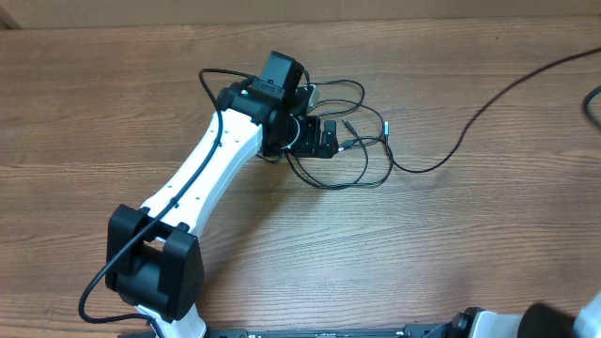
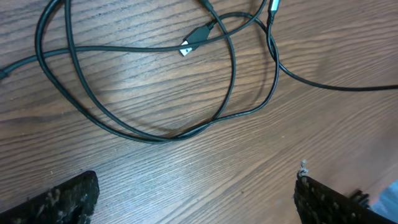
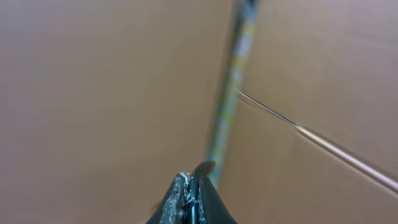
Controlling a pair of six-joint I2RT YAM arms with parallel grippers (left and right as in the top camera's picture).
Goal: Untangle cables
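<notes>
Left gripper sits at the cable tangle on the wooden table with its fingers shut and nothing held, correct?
Not quite: the left gripper has its fingers spread wide open, not shut, as the left wrist view shows. The rest stands: it is at the cables on the wooden table, holding nothing.

A robot lab bench — a white-and-black arm point(image 1: 218, 155) mounted at a wood-grain table point(image 1: 451, 253).
</notes>
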